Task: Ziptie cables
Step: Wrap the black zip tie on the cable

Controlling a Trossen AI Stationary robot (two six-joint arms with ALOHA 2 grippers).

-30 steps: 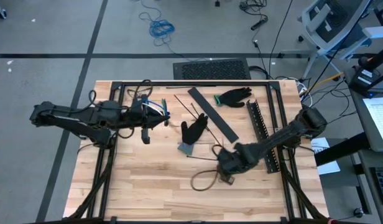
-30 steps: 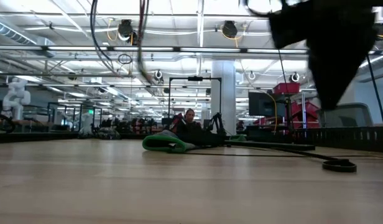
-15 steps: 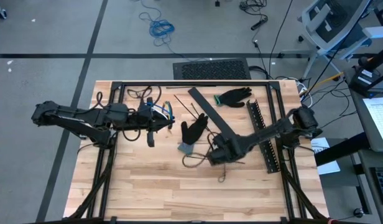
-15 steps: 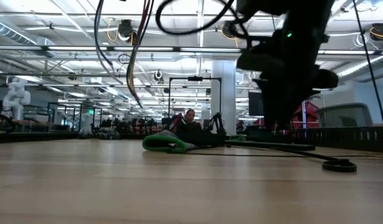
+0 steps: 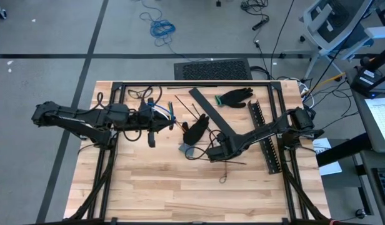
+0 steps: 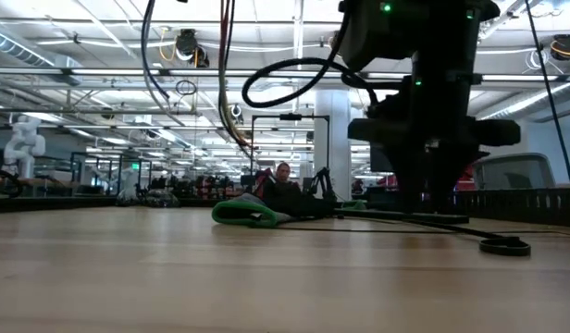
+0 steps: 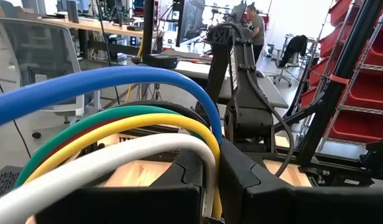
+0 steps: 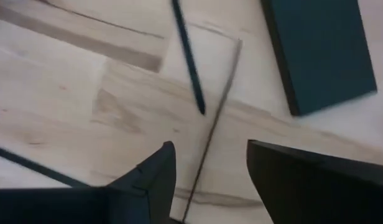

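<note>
On the left of the wooden counter point(image 5: 142, 187), the left pincer point(image 5: 169, 119) is clamped on the cables point(image 5: 160, 112), a bundle of blue, green, yellow and white wires held above the counter's far left part. In the left wrist view the cables point(image 7: 117, 118) arch up out of the closed fingers point(image 7: 179, 180).

Toward the middle, a black glove point(image 5: 194, 131) lies just right of them. Right of it, the right pincer point(image 5: 212, 152) hangs low with its fingers point(image 8: 148, 174) apart and empty, over thin black sticks point(image 8: 188, 56) and a dark flat strip point(image 8: 322, 50).

The step seems to be fetching a tie. Doing it well likely means lining up on one stick and closing squarely.

No brand, label or writing is readable.
</note>
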